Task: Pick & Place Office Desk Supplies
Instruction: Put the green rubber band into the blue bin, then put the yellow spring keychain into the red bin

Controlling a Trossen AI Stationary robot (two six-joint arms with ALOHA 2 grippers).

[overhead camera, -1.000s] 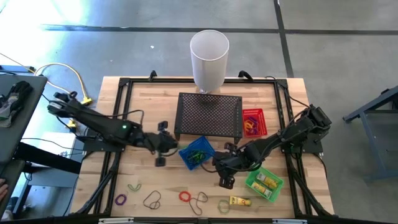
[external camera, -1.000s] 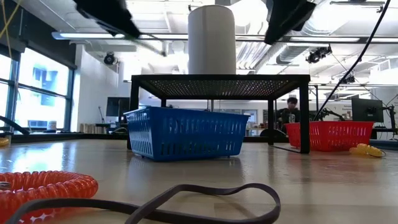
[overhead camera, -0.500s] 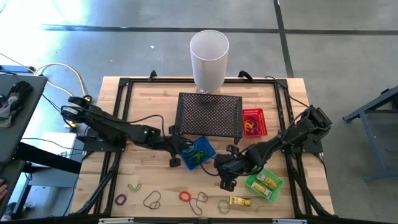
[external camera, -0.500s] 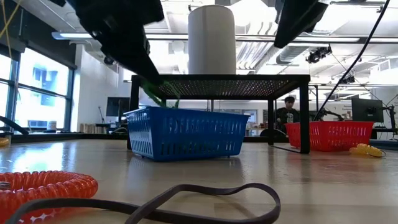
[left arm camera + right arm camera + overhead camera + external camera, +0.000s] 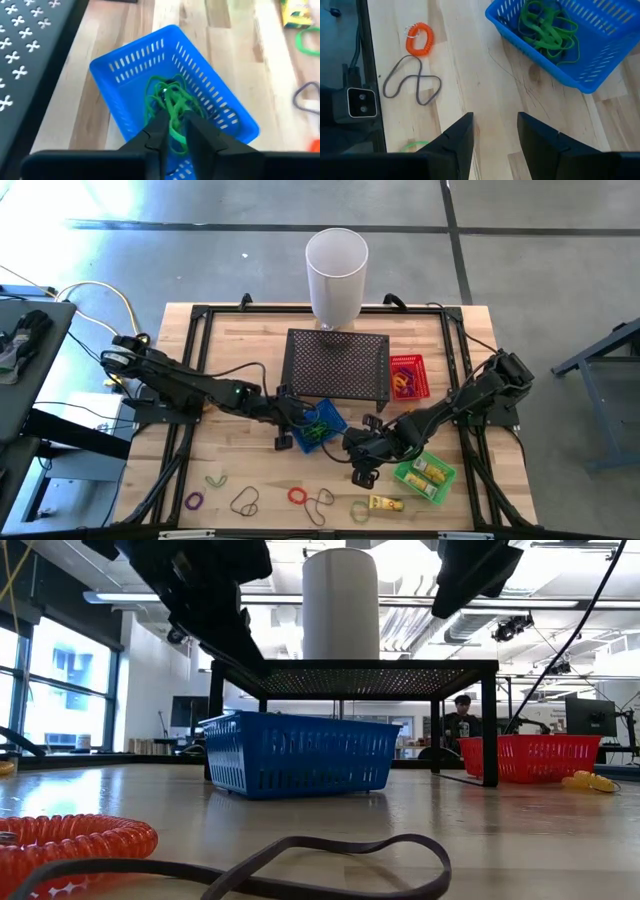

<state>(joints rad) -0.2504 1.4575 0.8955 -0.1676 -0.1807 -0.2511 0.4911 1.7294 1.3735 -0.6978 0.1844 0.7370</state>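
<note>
My left gripper [image 5: 176, 122] hovers over the blue basket [image 5: 318, 426], fingers a narrow gap apart, pointing down at the tangle of green bands [image 5: 170, 102] lying on the basket's floor. My right gripper [image 5: 495, 127] is open above bare wood near the basket [image 5: 570, 40], close to the table's near side. Loose on the near part of the table lie an orange coil [image 5: 297, 496], two dark bands [image 5: 245, 501] [image 5: 320, 500], green bands [image 5: 215, 479] [image 5: 360, 510], a purple band [image 5: 194, 501] and a yellow piece [image 5: 385, 503].
The black mesh stand [image 5: 337, 367] rises just beyond the blue basket, with the white cylinder [image 5: 337, 275] at the far edge. A red basket [image 5: 406, 377] with bands sits at its right. A green basket [image 5: 425, 475] holds yellow pieces. A person [image 5: 465, 715] is far behind.
My left gripper has moved toward the table's right, from beside the blue basket to over it. Half a second ago a green band hung below it in the low view; now no band hangs there. My right gripper has stayed roughly in place.
</note>
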